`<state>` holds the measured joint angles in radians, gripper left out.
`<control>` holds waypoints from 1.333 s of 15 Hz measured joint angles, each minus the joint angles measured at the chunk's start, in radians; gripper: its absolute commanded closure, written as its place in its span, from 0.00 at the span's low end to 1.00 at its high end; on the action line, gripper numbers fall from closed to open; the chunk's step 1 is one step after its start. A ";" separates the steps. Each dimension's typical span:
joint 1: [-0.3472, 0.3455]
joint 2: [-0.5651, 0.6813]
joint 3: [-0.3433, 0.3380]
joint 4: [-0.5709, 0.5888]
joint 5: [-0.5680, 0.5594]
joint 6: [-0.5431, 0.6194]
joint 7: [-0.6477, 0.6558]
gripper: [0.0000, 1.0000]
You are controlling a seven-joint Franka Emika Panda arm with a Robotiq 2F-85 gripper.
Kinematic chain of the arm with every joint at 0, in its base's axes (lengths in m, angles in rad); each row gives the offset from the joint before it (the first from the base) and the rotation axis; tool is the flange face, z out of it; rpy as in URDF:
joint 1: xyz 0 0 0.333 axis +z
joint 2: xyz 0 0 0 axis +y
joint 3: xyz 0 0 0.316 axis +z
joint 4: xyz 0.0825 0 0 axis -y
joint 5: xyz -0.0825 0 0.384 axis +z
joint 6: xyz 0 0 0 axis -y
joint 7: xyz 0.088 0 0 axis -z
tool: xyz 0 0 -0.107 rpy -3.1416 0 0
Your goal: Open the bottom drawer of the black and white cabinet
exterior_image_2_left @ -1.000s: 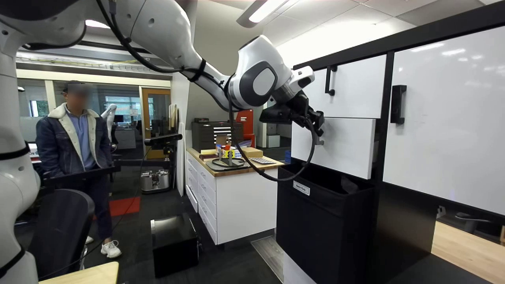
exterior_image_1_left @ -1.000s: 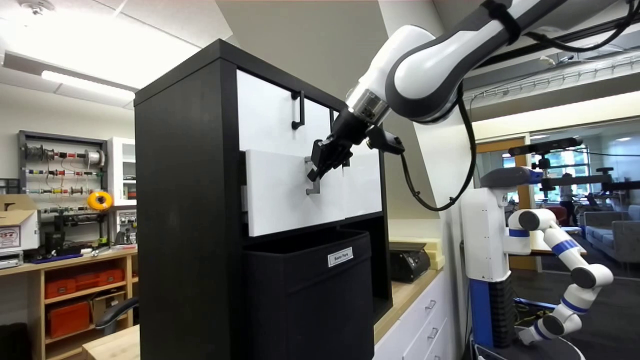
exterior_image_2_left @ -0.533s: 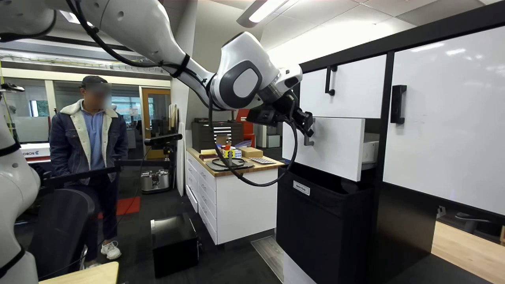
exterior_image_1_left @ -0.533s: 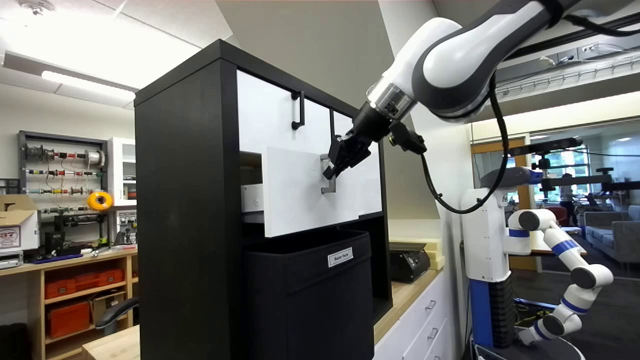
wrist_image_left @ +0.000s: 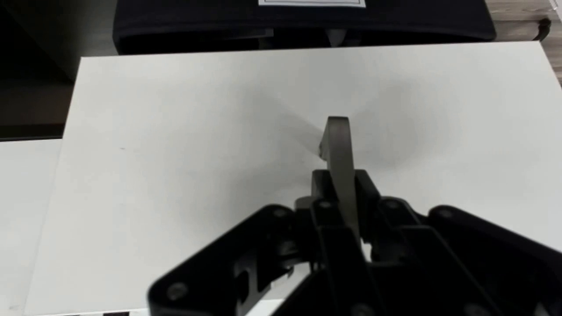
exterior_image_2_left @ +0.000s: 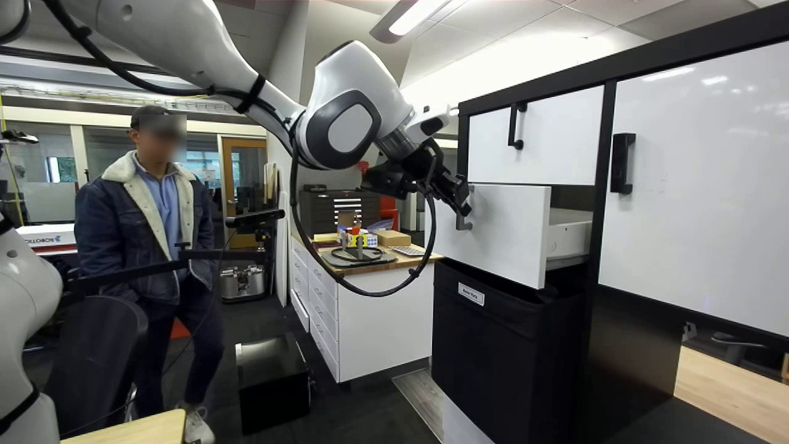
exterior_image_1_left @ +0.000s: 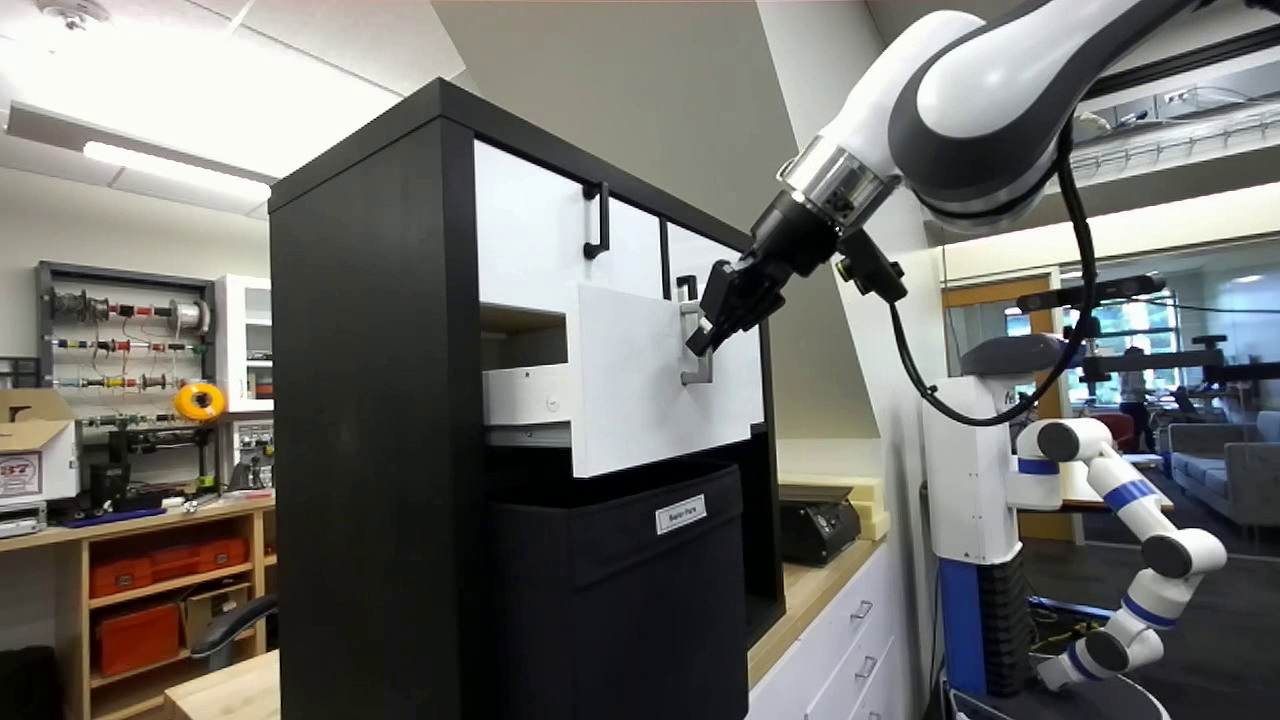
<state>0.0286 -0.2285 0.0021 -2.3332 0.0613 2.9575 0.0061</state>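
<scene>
The bottom drawer point(exterior_image_1_left: 635, 400), a wide box with a flat white rectangular front, stands partway out of the black and white cabinet point(exterior_image_1_left: 365, 400), a tall boxy piece with a matte black frame. The white robot arm with dark grey joint covers point(exterior_image_2_left: 345, 132) slants down toward it from in front, which presumably leaves room to draw straight outward. Below, a black fabric bin point(exterior_image_1_left: 620, 610) juts forward from the lower compartment; the drawer's front overhangs its open top and appears to clear the rim. The drawer lies directly under the matching white upper drawer point(exterior_image_1_left: 545, 225), which sits flush, perhaps because the task asks nothing of it. A slim metal runner point(exterior_image_1_left: 530, 437) shows beneath the white side of the bottom drawer, so the cabinet likely bears the weight and the black two-fingered pincer point(wrist_image_left: 344, 182) need only pull. That pincer is closed about a grey metal bar handle point(wrist_image_left: 341, 151); its black fingers point(wrist_image_left: 322, 182) press either flank, since the bar stands upright and a sideways pinch should resist slipping. Opening looks well along; whether more travel remains, I cannot tell.
</scene>
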 measured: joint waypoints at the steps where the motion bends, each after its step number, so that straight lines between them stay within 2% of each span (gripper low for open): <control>1: 0.000 -0.016 0.000 -0.016 0.002 -0.001 -0.001 0.96; 20: 0.006 -0.227 -0.009 -0.208 0.003 -0.038 -0.001 0.96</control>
<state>0.0347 -0.4551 -0.0067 -2.5414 0.0646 2.9199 0.0048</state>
